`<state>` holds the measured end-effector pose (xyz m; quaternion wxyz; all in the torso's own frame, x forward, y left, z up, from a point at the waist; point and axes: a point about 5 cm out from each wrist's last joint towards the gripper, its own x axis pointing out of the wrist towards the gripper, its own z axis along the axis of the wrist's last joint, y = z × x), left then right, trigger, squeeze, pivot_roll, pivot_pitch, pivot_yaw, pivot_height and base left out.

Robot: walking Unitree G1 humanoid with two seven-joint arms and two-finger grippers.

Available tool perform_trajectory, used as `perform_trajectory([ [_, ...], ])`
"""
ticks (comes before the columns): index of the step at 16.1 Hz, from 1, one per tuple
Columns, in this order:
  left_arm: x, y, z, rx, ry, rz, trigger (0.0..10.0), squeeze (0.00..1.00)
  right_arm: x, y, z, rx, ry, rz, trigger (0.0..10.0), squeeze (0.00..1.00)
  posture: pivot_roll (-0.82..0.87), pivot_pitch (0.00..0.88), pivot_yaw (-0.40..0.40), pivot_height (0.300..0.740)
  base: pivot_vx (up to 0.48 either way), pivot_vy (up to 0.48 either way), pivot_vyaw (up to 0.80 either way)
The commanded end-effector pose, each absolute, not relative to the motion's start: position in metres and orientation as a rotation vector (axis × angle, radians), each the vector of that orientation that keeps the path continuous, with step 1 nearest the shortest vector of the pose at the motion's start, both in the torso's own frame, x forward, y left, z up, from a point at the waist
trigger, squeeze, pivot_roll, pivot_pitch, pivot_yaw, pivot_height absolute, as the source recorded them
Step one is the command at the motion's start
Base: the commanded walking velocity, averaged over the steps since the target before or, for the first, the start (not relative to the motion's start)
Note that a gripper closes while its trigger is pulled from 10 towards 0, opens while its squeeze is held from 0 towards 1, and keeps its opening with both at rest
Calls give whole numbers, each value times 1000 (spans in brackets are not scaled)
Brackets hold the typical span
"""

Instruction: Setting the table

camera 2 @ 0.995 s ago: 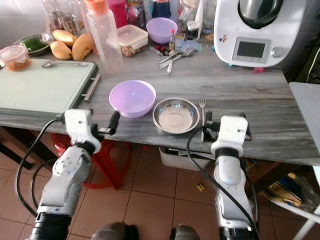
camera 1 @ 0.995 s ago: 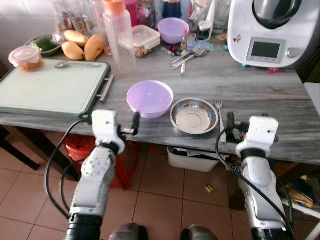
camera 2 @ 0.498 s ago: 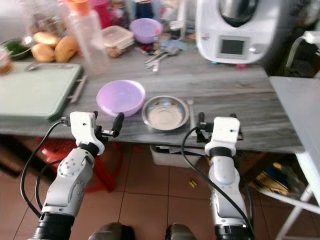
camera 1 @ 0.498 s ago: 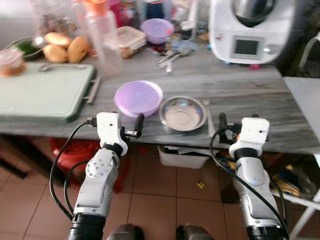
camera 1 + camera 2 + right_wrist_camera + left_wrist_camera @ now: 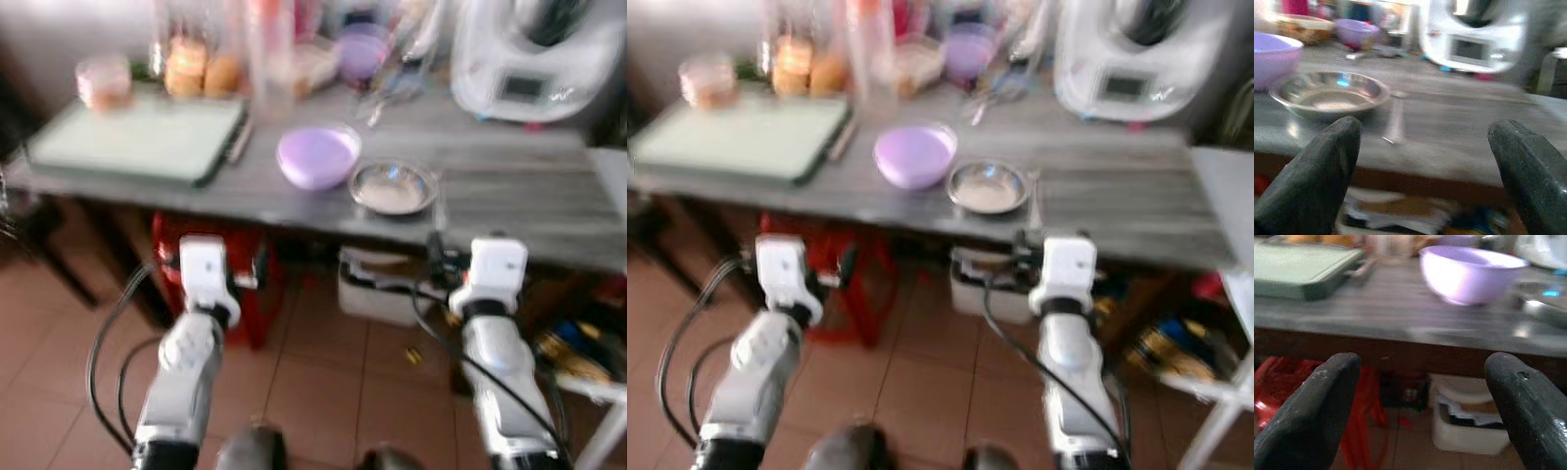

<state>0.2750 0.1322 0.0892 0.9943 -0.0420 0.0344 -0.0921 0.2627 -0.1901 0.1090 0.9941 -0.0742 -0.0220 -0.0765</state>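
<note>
Both end effectors are hanging released below the front edge of the surface (image 5: 509,211), grasping nothing.

The left end effector (image 5: 1420,396) is holding its fingers (image 5: 1312,406) spread wide, pointing at the front edge, and the red stool (image 5: 211,264) is standing under the surface behind it. A green tray (image 5: 137,142) is lying at the left end of the surface. A purple bowl (image 5: 316,157) is sitting near the front edge at mid-surface, and a steel dish (image 5: 394,186) is sitting just beside it to the right. A fork (image 5: 1396,122) is lying beside the dish on its right. The right end effector (image 5: 1425,166) is holding its fingers equally wide apart, facing the dish and fork. A white kitchen appliance (image 5: 534,59) is standing at the back right corner.
</note>
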Motion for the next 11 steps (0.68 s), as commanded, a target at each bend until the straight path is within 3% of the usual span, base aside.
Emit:
perform_trajectory([
  [1, 277, 140, 94, -52, 49, -180, 10000, 0, 261, -191, 109, -150, -45, -153, 10000, 0, -15, 0, -11, 740, -240, 0, 0],
  [5, 269, 160, 90, -32, 61, -133, 10000, 0, 252, -189, 103, -145, -25, -173, 10000, 0, -13, 0, 5, 740, 0, 0, 0],
  [11, 256, 142, 68, -93, 133, -195, 10000, 0, 249, -188, 96, -132, -17, -186, 10000, 0, -34, 0, 33, 740, 0, 0, 0],
])
